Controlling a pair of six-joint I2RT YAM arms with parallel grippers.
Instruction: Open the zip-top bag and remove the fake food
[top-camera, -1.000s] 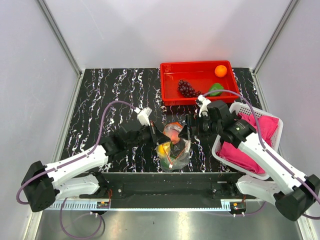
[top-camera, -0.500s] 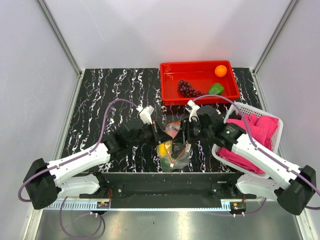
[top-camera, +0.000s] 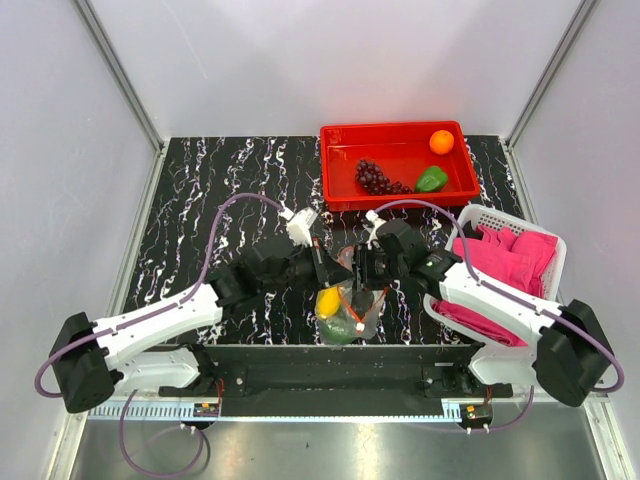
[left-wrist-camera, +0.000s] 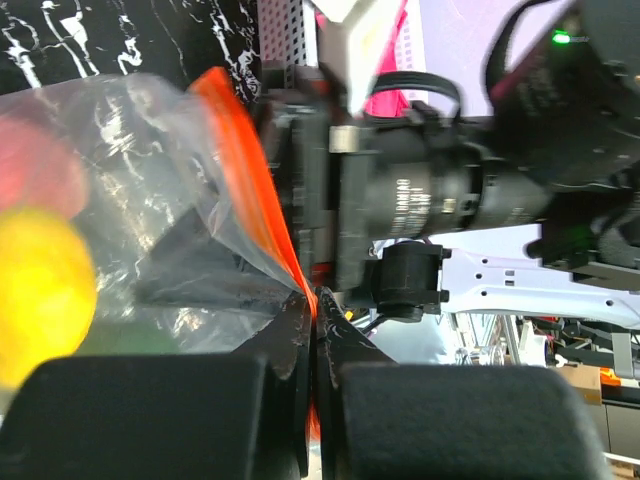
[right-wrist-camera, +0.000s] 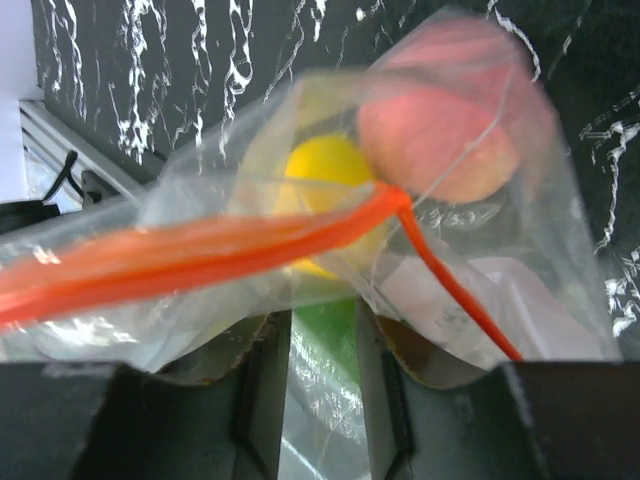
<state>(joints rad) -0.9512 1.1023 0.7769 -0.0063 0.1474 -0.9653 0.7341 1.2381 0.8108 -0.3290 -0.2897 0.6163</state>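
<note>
Your left tool (left-wrist-camera: 314, 305) is clamped on the orange-red zip strip (left-wrist-camera: 245, 180) of the zip-top bag (top-camera: 352, 305), which sits between both tools near the front edge of the worktop (top-camera: 220, 190). Your right tool (right-wrist-camera: 322, 335) has its jaws narrowly apart with bag film between them; whether they bite cannot be told. If they catch both walls, or only loose film below the strip, a pull will likely drag the bag instead of parting the zip, or slip off. The yellow fruit (right-wrist-camera: 320, 165) and a pinkish piece (right-wrist-camera: 440, 120) inside could tumble out. The worktop is black with white veining; plain white walls (top-camera: 330, 60) enclose it.
</note>
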